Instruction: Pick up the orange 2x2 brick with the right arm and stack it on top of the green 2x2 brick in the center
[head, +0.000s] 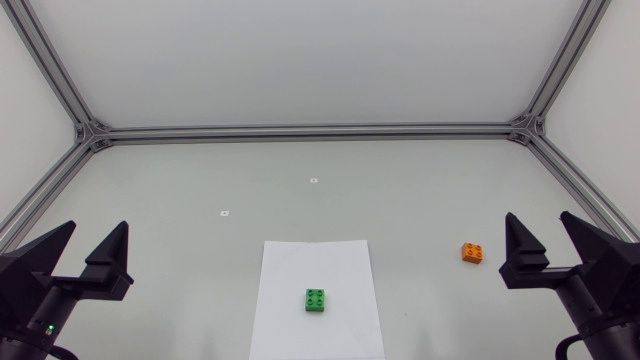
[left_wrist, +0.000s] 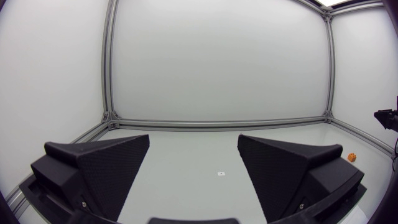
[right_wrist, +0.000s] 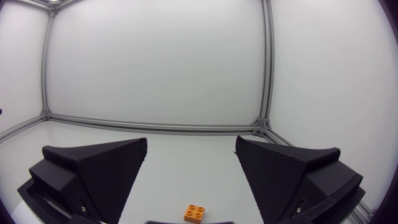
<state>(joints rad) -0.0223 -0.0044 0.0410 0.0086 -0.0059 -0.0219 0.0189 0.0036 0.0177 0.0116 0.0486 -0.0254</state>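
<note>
Pickup not yet begun: my right gripper (head: 538, 225), fingers released and empty, sits just right of the orange brick (head: 473, 252), my left gripper (head: 97, 230) released at the left, the green brick (head: 316, 300) on the white sheet (head: 300, 265) at center; next I should straddle the orange brick.

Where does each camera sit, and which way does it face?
Head view: fixed above the table, looking down on the green brick, its white sheet and orange brick; left gripper and right gripper at the sides.
Left wrist view: at the left arm's end, facing across the table; open left gripper shows, orange brick far off.
Right wrist view: at the right arm's end, facing across the table; open right gripper shows, orange brick close ahead.
Shared: the orange brick, in all three.
</note>
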